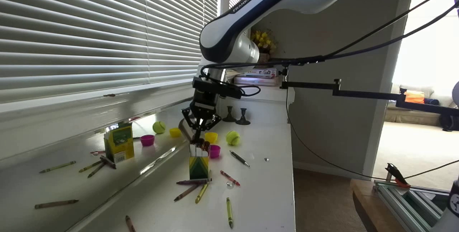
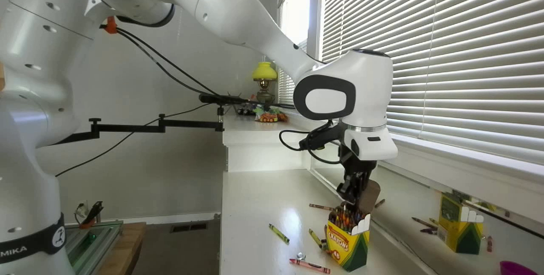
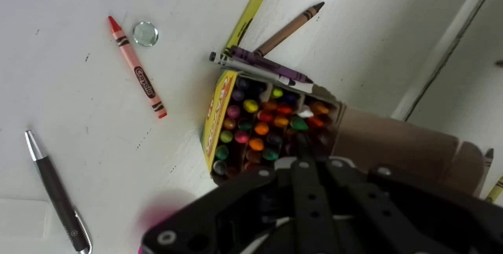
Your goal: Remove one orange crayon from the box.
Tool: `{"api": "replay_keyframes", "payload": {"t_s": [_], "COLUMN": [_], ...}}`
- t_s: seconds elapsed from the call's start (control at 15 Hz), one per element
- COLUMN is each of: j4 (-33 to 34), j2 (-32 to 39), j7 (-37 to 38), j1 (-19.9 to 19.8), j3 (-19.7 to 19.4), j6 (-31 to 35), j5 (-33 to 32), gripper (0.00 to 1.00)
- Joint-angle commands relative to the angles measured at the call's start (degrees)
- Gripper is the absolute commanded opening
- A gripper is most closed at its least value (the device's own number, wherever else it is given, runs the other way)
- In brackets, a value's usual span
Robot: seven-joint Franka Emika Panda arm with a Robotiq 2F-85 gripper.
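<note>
black claw (image 1: 197, 139) being pinched pretty much together right at the top of the crayon box (image 2: 346, 245), no telling if anything's being gripped, orange crayons (image 3: 261, 128) being kept inside, box being carried by white counter (image 1: 265, 196)

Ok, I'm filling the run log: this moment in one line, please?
upright yellow-and-green cardboard crayon box: open | black metal gripper: pointing down at box mouth, grip unclear | pointed orange crayons: several inside
</note>
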Motion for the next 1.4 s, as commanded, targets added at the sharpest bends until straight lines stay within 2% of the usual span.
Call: {"api": "replay_keyframes", "payload": {"t_s": [0.0, 0.6, 0.67, 0.73, 0.87, 1.27, 1.33], "j4": [-0.27, 0.01, -0.18, -0.60, -0.86, -2.24, -2.31], "j2": [-2.89, -2.49, -2.57, -2.78, -2.79, -2.50, -2.42], "j7": [-1.08, 1.88, 4.05, 4.90, 5.62, 6.57, 6.40], "j1": [-0.56, 0.21, 0.95, 1.29, 1.42, 1.38, 1.38], "j3": [0.84, -0.74, -1.54, -1.87, -1.99, -1.76, -1.66], "j6": [-2.00, -2.49, -2.50, -1.91, -1.67, -2.43, -2.33], "j5": [1.77, -0.77, -2.37, -3.15, -3.77, -4.32, -4.14], "gripper": [0.00, 0.00, 0.03, 0.27, 0.32, 0.73, 0.75]}}
